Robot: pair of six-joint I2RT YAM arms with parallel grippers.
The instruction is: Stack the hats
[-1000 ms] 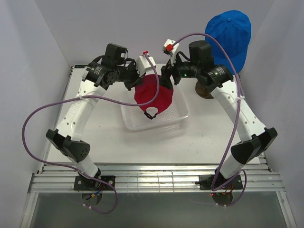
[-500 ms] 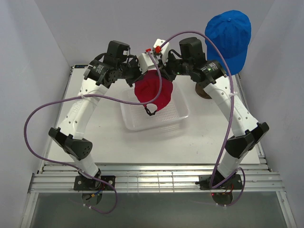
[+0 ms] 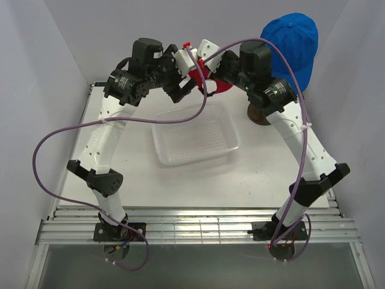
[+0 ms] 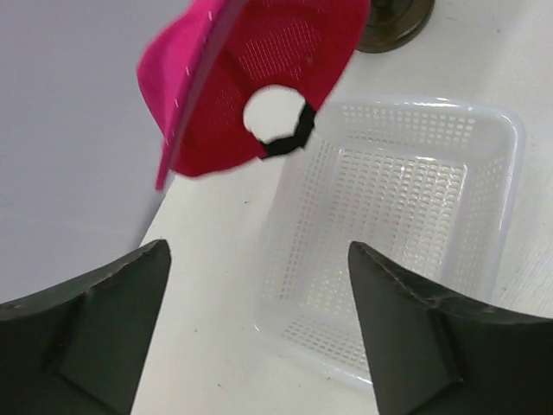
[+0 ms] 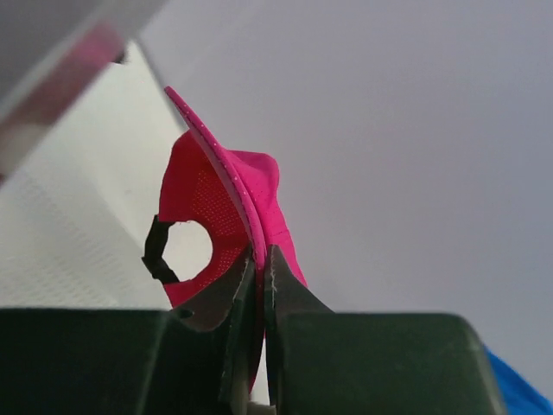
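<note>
With my right pincer [image 5: 260, 255] clamped on the brim of the red cap [image 5: 220, 203] and my left pincer [image 4: 259, 259] spread apart, empty, beside it, I should swing it over the blue cap [image 3: 292, 45] off to my right pincer's right and centre the crowns before letting go.

Left hand [image 4: 257, 259] spread wide, right hand [image 5: 259, 258] pinched shut, both held high

magenta hat [image 4: 259, 78] blocks ctr, tray [image 4: 449, 105] below
</note>
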